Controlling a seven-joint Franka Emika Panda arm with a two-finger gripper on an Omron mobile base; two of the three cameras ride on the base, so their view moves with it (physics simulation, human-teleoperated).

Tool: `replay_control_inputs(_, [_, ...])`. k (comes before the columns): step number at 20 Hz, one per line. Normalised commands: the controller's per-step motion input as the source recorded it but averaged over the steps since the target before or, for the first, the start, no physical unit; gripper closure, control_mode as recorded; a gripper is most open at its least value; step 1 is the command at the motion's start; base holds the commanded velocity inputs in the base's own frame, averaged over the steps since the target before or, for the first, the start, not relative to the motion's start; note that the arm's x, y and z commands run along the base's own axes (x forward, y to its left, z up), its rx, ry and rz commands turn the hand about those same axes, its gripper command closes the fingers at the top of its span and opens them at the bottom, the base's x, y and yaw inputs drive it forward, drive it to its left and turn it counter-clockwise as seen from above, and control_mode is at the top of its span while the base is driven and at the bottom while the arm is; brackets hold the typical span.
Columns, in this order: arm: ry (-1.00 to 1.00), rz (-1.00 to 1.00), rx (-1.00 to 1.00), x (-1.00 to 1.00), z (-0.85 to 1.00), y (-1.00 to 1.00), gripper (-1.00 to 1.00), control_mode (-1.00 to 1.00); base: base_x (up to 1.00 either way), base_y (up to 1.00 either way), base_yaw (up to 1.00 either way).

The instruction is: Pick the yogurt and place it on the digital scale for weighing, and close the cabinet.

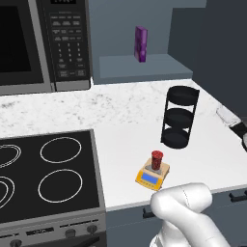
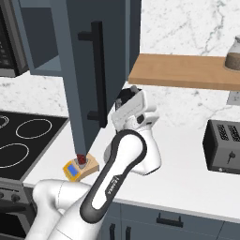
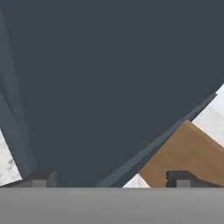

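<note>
The dark-red yogurt stands upright on the grey plate of the orange-yellow digital scale, on the counter near its front edge. From the right I see the yogurt and the scale just below the open door's lower corner. The blue-grey cabinet is open, and its door with the black bar handle swings out over the counter. My gripper is raised at the door's right edge, close to its outer side. In the hand view the gripper is open and holds nothing, facing the door panel.
A purple box stands on the cabinet shelf. A black three-tier rack is behind the scale, a microwave and stove to the left. A wooden shelf with a jar and a toaster lie to the right.
</note>
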Motion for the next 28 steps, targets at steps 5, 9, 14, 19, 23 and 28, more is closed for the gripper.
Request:
replay_control_inputs(5, [-0.07, -0.01, -0.08, 0.00, 0.45, 1.00, -1.00, -1.00, 0.00, 0.00, 0.00])
replay_control_inputs(9, [-0.15, -0.01, -0.08, 0.00, 0.80, 0.89, -1.00, -1.00, 0.00, 0.00, 0.00])
replay_control_inputs(14, [-0.08, -0.09, -0.10, 0.18, 0.64, 0.91, -1.00, -1.00, 0.00, 0.00, 0.00])
replay_control_inputs(19, [0.00, -0.19, -0.10, 0.39, 0.21, 0.65, -1.00, -1.00, 0.00, 0.00, 0.00])
replay_control_inputs(23, [0.00, -0.16, -0.01, 0.08, 0.11, 0.13, -1.00, -1.00, 0.00, 0.00, 0.00])
replay_control_inputs(28, [0.00, -0.07, 0.00, 0.16, 0.03, 0.07, -1.00, -1.00, 0.00, 0.00, 0.00])
